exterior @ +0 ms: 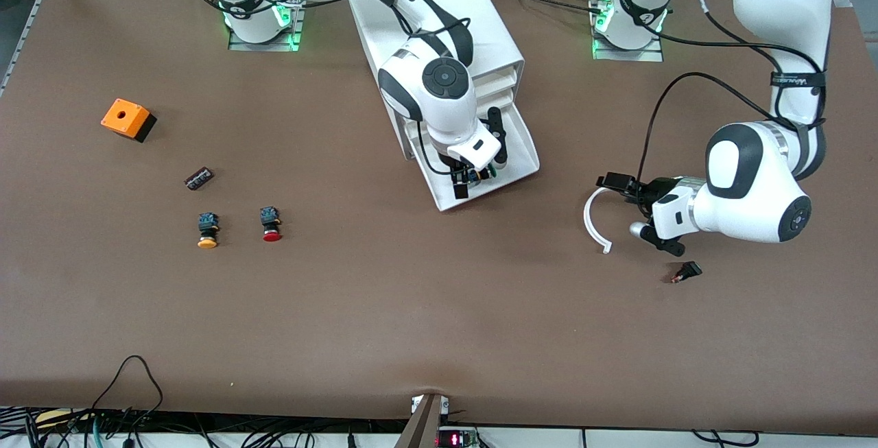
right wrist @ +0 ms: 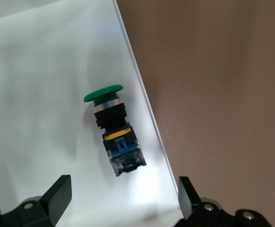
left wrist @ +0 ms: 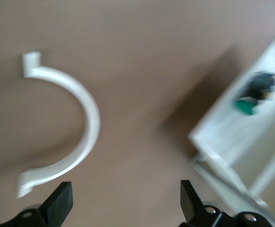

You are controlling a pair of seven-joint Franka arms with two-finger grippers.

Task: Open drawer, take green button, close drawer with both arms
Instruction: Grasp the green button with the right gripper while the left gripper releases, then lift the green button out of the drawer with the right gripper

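Green-capped push button lies in the pulled-out lowest white plastic drawer of the white boxy cabinet; right claw over it, left claw beside a white curved plastic strip on the brown counter.

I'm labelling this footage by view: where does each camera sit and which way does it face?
Front view: high across the table, facing both arms; right end effector over the open drawer, left end effector by the white hook.
Left wrist view: looks down on hook, own fingertips.
Right wrist view: looks down into drawer, own fingertips.
Both wrist views share the green button.
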